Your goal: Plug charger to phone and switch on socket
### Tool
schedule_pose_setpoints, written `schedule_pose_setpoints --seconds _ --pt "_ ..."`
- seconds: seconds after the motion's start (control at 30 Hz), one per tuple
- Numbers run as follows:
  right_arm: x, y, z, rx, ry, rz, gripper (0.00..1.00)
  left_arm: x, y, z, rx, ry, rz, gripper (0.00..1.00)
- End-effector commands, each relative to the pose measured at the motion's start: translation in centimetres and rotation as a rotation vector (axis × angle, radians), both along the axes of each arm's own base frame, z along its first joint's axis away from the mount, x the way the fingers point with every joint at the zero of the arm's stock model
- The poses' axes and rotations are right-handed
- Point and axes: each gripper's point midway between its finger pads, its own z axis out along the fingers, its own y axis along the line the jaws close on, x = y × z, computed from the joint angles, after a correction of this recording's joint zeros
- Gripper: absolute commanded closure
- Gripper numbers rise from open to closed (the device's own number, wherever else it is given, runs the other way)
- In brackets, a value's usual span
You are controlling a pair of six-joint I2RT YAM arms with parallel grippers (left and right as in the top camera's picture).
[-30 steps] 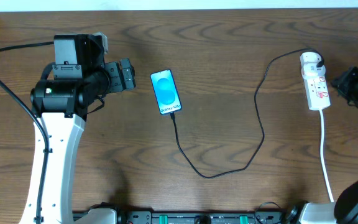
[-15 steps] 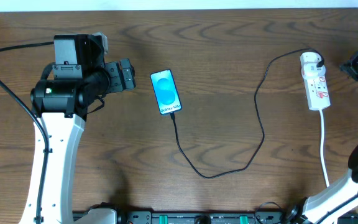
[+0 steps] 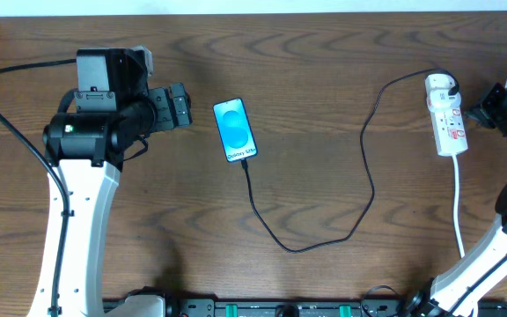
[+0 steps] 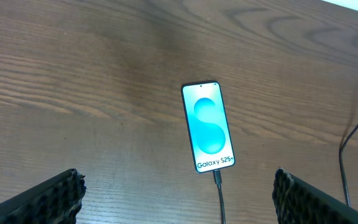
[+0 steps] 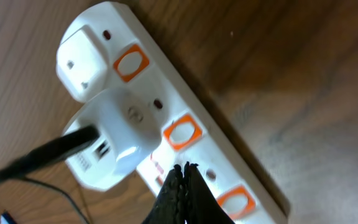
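The phone (image 3: 236, 129) lies on the table with its blue screen lit, also in the left wrist view (image 4: 208, 126). The thin black charger cable (image 3: 359, 167) is plugged into the phone's bottom end and runs in a loop to a white adapter (image 3: 439, 86) seated in the white socket strip (image 3: 447, 119). My left gripper (image 4: 179, 199) is open and empty, left of the phone. My right gripper (image 5: 183, 174) is shut and empty, its tip just over the strip (image 5: 185, 134) between the orange switches, next to the adapter (image 5: 114, 140).
The strip's white lead (image 3: 460, 216) runs toward the front edge at the right. The left arm's thick black cable (image 3: 7, 114) curves along the left side. The table's far edge shows at the top.
My right gripper moved away to the upper right, then came back closer to the right side of the strip. The left arm, phone and cable have not moved.
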Motion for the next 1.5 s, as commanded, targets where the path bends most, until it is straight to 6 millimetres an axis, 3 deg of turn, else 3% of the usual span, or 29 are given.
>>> schedule_pose_setpoints --seconds 0.0,0.2,0.43,0.7,1.47 --pt "0.8 -0.2 -0.6 0.010 -0.034 0.033 0.99 0.0 0.1 0.4 0.008 -0.012 -0.002 0.02" --pt "2.2 -0.1 -1.0 -0.010 -0.088 0.066 0.99 0.0 0.1 0.4 0.008 -0.012 -0.002 0.02" --pt "2.6 0.7 -1.6 -0.007 -0.083 0.086 0.99 0.0 0.1 0.4 0.008 -0.012 -0.002 0.02" --pt "2.4 2.0 -3.9 0.020 -0.039 0.107 0.99 0.0 0.1 0.4 0.008 -0.012 -0.002 0.02" --pt "2.0 6.4 -4.3 0.099 0.063 0.090 0.99 0.0 0.1 0.4 0.008 -0.012 -0.002 0.02"
